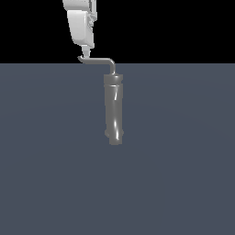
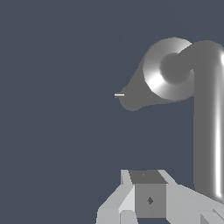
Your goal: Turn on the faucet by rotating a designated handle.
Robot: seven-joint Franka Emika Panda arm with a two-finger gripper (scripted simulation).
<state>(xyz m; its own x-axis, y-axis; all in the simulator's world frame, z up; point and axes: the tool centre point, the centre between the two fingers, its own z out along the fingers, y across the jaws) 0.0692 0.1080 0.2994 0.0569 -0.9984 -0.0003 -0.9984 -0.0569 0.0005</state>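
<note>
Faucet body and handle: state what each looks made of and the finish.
The faucet looks like polished grey metal: bright streak highlights run down its cylinder. The handle looks like the same grey metal, smooth and slightly duller in the exterior view, though the wrist view shows a sharp white glint along it. Being simulator renders, the material is only apparent.

end effector at handle tip, faucet upright

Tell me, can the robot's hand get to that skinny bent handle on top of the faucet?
Probably yes. The gripper hangs right at the hooked tip of the handle, with nothing between them. Whether it touches yet, I cannot tell. The faucet body stands clear of it.
</note>
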